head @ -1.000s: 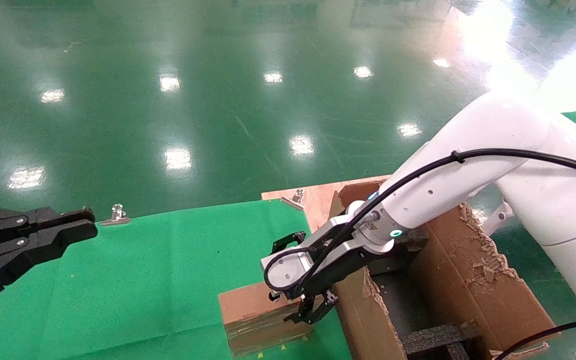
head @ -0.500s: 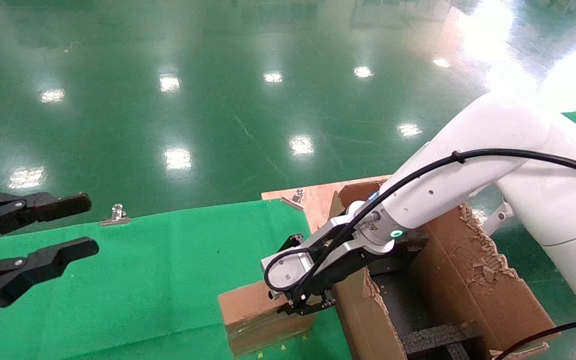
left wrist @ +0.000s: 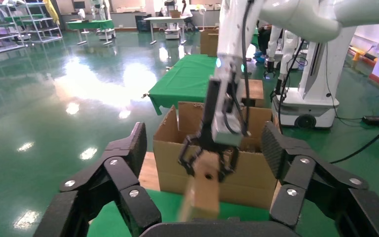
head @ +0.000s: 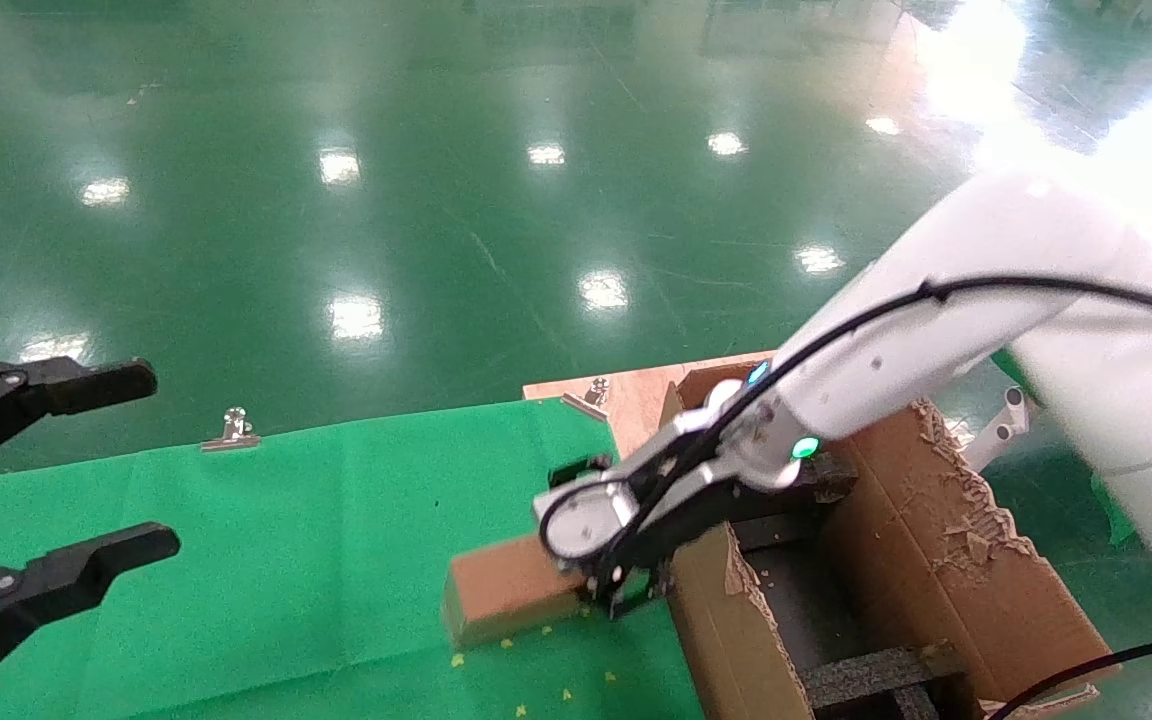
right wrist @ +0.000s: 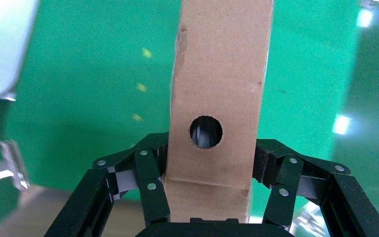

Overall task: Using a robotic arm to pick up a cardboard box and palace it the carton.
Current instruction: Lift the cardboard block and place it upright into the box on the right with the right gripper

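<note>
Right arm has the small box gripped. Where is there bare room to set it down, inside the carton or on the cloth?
The right gripper holds the cardboard box. Inside the carton, a bare patch lies between the black foam inserts at its two ends. The green cloth between the box and the open left gripper is free.

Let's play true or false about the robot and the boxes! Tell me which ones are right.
1. The right gripper has its jaws shut on the small brown oblong cardboard box. True.
2. The small box lies inside the large torn-flapped brown carton. False: it is outside, over the green cloth.
3. The left gripper is open and holds nothing. True.
4. The small box has a square hole. False: the hole is round.
</note>
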{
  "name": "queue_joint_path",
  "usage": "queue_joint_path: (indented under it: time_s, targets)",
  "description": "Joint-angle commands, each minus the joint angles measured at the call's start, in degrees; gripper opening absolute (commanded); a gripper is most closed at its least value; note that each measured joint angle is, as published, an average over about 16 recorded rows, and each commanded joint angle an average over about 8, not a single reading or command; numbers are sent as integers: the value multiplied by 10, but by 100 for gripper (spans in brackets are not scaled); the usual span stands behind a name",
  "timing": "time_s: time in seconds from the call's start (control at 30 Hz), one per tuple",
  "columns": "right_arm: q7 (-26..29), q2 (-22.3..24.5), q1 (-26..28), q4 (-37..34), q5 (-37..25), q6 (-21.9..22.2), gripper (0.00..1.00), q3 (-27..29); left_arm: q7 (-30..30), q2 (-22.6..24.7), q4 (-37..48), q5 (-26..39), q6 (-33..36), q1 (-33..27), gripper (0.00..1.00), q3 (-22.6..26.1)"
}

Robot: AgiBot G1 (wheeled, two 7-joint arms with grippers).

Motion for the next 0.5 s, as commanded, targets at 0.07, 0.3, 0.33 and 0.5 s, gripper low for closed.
queue_joint_path:
  time_s: [0.07,0.3,0.33,0.5]
  targets:
    - [-14,2,23,-16,5,-5,0,3,0,0,0,0,0,0,100,0]
    - [-72,1,136,-96,53,-17,0,-23,0,0,0,0,0,0,100,0]
    - [-79,1,154,-108,61,-18,0,-29,0,0,0,0,0,0,100,0]
    - [-121,-2,240,-170,94,-19,0,-67,0,0,0,0,0,0,100,0]
